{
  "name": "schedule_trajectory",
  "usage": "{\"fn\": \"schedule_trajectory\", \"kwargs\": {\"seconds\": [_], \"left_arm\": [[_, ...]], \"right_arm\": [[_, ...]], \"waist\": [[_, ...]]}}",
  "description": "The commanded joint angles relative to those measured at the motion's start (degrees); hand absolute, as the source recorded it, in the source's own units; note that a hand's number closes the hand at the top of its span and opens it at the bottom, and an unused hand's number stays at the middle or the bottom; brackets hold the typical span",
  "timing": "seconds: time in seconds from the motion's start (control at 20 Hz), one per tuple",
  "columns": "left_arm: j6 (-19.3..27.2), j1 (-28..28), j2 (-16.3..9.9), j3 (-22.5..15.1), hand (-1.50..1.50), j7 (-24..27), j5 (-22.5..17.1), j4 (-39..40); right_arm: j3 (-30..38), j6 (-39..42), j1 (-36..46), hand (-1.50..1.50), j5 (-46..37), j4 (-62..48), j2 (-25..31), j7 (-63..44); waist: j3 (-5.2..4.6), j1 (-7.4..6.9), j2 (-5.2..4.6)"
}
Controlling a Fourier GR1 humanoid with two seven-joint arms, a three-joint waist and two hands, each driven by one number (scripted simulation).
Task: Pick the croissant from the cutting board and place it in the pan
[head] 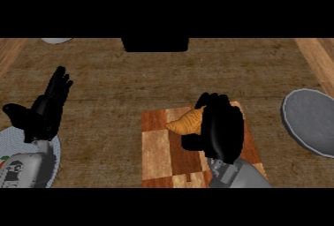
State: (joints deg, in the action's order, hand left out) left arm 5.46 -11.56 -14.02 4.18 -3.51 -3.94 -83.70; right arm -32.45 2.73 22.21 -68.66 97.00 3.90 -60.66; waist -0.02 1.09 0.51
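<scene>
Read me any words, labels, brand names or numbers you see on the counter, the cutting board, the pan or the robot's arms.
None: no text can be read anywhere.
The cutting board, croissant and pan carry no writing.
The left forearm bears small black marks, too small to read as letters or a sign.

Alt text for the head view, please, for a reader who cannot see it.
The right hand curls around a croissant on a wooden cutting board. A grey pan lies at the right edge; the left hand rests open at the left.
</scene>
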Motion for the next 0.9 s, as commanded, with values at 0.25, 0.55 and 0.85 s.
{"fn": "schedule_trajectory", "kwargs": {"seconds": [0.25, 0.55, 0.85], "left_arm": [[0.77, -0.89, 0.62, -0.33, 0.00, -0.94, 1.06, -0.71], [2.12, -1.88, 2.40, -2.52, 0.00, -3.55, 2.72, -2.85], [0.35, 0.94, 2.77, -1.81, 0.00, 0.93, 2.05, -1.29]], "right_arm": [[13.16, -4.81, -5.80, 1.50, -1.17, 16.71, 5.01, 0.33], [27.00, -12.95, -10.15, 1.50, 8.62, 15.05, 7.52, 10.37], [42.94, -17.01, -14.42, 1.50, 19.60, 3.62, 17.09, 25.13]], "waist": [[0.07, -0.28, -0.32], [0.09, -0.83, -0.50], [0.09, -0.81, -0.61]]}}
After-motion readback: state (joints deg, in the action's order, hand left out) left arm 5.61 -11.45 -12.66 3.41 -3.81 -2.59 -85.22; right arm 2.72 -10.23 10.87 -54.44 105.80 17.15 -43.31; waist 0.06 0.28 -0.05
